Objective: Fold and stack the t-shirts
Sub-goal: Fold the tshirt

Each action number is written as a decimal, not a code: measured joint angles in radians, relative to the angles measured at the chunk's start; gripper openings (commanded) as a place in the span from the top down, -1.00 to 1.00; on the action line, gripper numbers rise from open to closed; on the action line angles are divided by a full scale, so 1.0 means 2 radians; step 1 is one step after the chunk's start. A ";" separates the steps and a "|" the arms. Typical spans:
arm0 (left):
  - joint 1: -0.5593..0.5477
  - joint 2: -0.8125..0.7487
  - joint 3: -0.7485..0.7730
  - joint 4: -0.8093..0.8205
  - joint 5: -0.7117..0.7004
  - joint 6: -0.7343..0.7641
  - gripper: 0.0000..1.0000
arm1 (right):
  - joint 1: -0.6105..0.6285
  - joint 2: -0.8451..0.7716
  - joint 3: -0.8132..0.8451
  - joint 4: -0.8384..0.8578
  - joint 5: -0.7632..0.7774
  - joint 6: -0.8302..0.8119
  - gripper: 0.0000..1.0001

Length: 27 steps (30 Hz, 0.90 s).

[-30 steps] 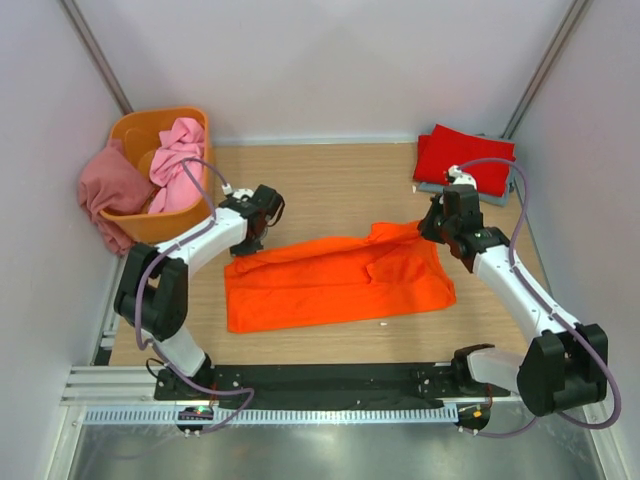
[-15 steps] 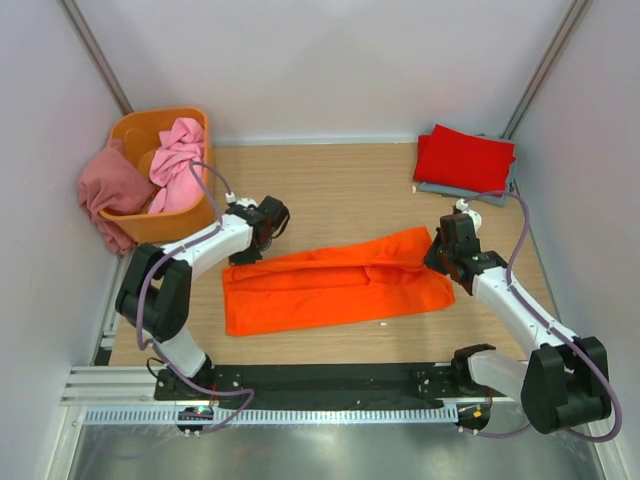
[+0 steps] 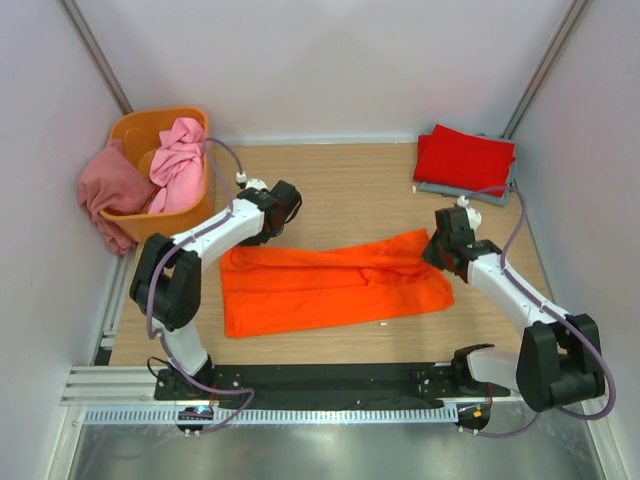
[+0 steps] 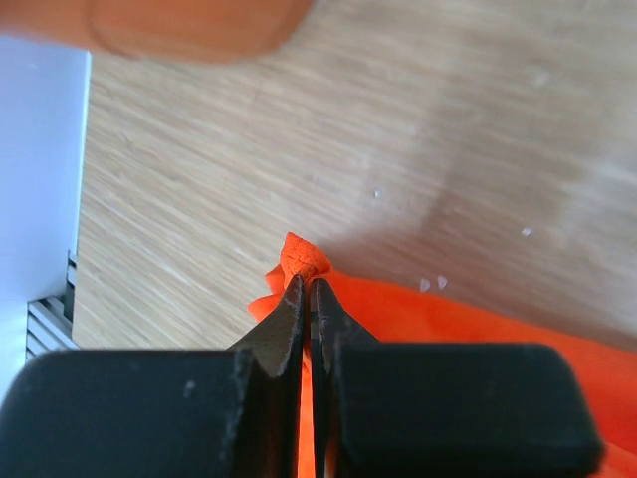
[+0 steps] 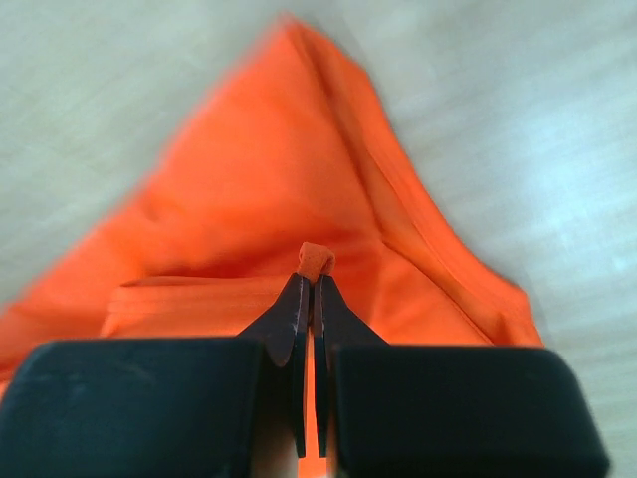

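The bright orange t-shirt (image 3: 330, 285) lies in a long band across the middle of the table. My left gripper (image 3: 262, 238) is shut on its far left corner; a bunched tip of orange cloth (image 4: 302, 257) sticks out past the tips (image 4: 307, 289). My right gripper (image 3: 437, 250) is shut on the shirt's right end; a small fold (image 5: 317, 259) shows above the closed tips (image 5: 313, 287). The red t-shirt (image 3: 464, 160) lies folded on the grey-blue one (image 3: 455, 190) at the far right. The light pink shirt (image 3: 176, 160) and dusty rose shirt (image 3: 108, 190) hang in and over the tub.
The rigid orange plastic tub (image 3: 135, 130) stands at the far left corner. White walls close in the table on three sides. A metal rail (image 3: 270, 400) runs along the near edge by the arm bases.
Both grippers kept their hold on the orange shirt. The left gripper rose a little with its corner. The right gripper came down and nearer, and the shirt stayed about as long as before.
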 measured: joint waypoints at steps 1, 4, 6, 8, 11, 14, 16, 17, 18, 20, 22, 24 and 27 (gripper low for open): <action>0.000 0.001 0.010 -0.002 -0.006 0.004 1.00 | 0.000 0.008 0.022 -0.001 0.002 -0.002 0.97; 0.001 0.009 0.039 -0.005 -0.021 0.017 1.00 | 0.000 0.035 0.090 0.003 0.005 -0.013 0.98; 0.004 0.021 0.054 -0.006 -0.027 0.024 1.00 | 0.000 0.063 0.138 0.005 0.007 -0.020 0.98; 0.010 0.039 0.066 -0.005 -0.034 0.031 1.00 | 0.000 0.095 0.176 0.012 0.008 -0.029 0.98; 0.021 0.062 0.072 -0.001 -0.041 0.041 1.00 | 0.000 0.136 0.204 0.019 0.010 -0.042 0.98; 0.035 0.084 0.072 0.008 -0.047 0.050 0.96 | 0.000 0.172 0.215 0.019 0.009 -0.054 0.97; 0.043 0.094 0.072 0.018 -0.045 0.056 0.93 | 0.000 0.192 0.222 0.019 0.009 -0.058 0.97; 0.049 0.098 0.072 0.026 -0.043 0.059 0.84 | 0.000 0.203 0.226 0.018 0.007 -0.062 0.98; 0.054 0.102 0.072 0.034 -0.039 0.063 0.72 | 0.000 0.214 0.233 0.018 0.007 -0.065 0.98; 0.067 0.107 0.072 0.049 -0.031 0.074 -0.08 | 0.000 0.234 0.248 0.019 0.007 -0.070 0.97; 0.081 0.111 0.073 0.057 -0.021 0.080 -0.99 | 0.000 0.250 0.263 0.019 0.008 -0.076 0.98; 0.092 0.114 0.078 0.060 -0.013 0.075 -0.99 | -0.001 0.266 0.282 0.018 0.011 -0.081 0.98; 0.104 0.114 0.088 0.062 -0.001 0.073 -0.99 | -0.002 0.288 0.312 0.017 0.014 -0.086 0.97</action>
